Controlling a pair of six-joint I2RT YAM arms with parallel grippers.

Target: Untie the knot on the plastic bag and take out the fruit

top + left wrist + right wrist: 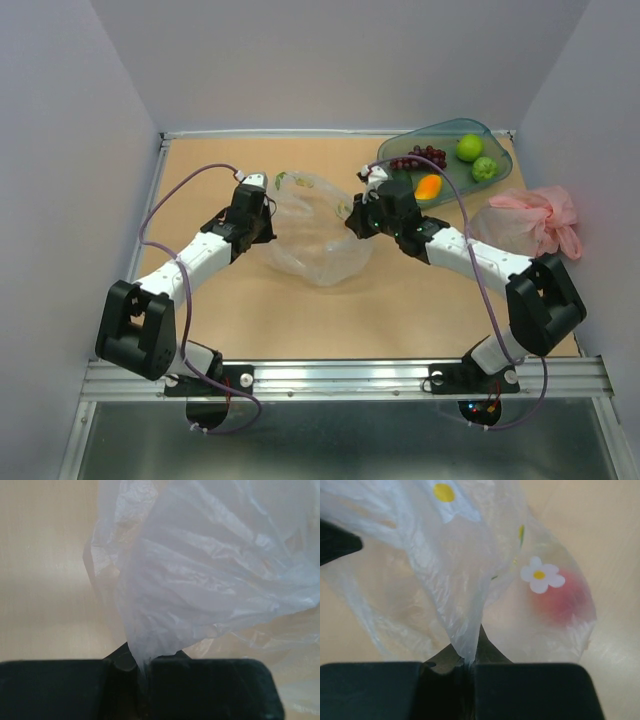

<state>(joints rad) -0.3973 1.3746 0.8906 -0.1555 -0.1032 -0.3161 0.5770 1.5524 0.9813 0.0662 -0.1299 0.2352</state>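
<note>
The plastic bag (318, 232), thin and see-through with small daisy prints, is stretched between both grippers above the middle of the table. My left gripper (270, 220) is shut on the bag's left edge, and the film (200, 580) bunches into its jaws (141, 666). My right gripper (351, 221) is shut on the bag's right edge (465, 605), pinching a fold (470, 663). A blurred reddish patch (565, 600) shows through the bag; I cannot tell what it is. The fruit lies on the teal tray (440, 133): purple grapes (418, 158), two green ones (469, 147) (485, 168) and an orange-yellow one (428, 187).
A pink plastic bag (540, 220) lies at the right edge, beside the right arm's forearm. The teal tray sits in the back right corner. Pale walls close in the table on the left, back and right.
</note>
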